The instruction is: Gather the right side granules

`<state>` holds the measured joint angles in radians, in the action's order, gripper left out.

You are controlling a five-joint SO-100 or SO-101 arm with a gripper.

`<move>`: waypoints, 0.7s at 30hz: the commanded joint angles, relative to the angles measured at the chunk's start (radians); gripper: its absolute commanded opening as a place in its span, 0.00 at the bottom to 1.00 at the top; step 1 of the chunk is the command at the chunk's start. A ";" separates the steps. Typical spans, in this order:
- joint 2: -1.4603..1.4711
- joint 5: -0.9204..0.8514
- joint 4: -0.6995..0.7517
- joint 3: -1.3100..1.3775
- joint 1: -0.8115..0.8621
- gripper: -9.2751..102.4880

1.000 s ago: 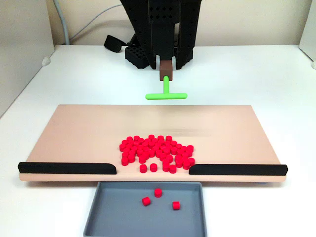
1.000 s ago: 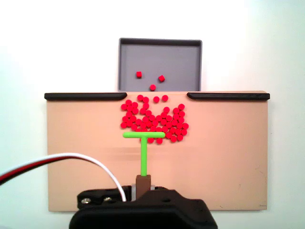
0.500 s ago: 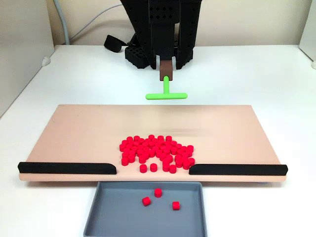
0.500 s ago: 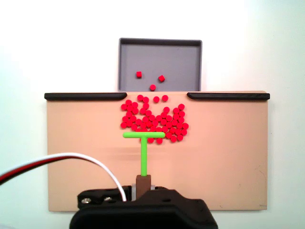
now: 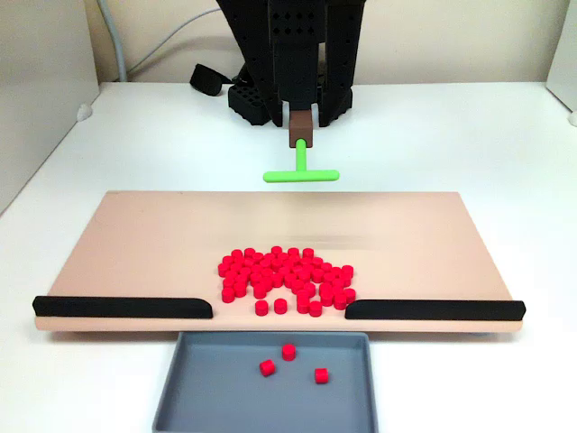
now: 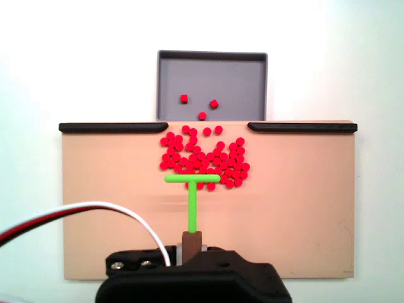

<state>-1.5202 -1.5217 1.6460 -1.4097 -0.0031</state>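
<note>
In the centre of the beige rectangular board [image 5: 135, 244], the tiny bright red plastic granules [image 5: 285, 280] lie in one cluster, near the gap between two black rails. Three red granules sit in the grey tray [image 5: 207, 388] at the bottom. The black gripper [image 5: 301, 137] is clamped on the green T-shaped stick [image 5: 301, 174] at the upper centre.

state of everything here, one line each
granules: heaped on the board near the gap, three already in the tray
green T-shaped stick: held above the board's far edge, crossbar toward the heap
gripper: shut on the stick's brown handle
board: flat
grey tray: below the gap, nearly empty
</note>
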 commanded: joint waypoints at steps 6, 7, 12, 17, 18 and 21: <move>-0.017 -0.037 -0.003 0.008 0.011 0.08; -0.015 -0.048 -0.002 0.005 0.011 0.08; -0.015 -0.150 -0.002 0.005 0.021 0.08; -0.021 -0.331 -0.002 0.005 0.087 0.08; -0.021 -0.374 -0.002 0.005 0.107 0.08; -0.023 -0.505 -0.002 0.005 0.172 0.08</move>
<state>-1.5202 -1.9251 1.6460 -1.4097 0.1181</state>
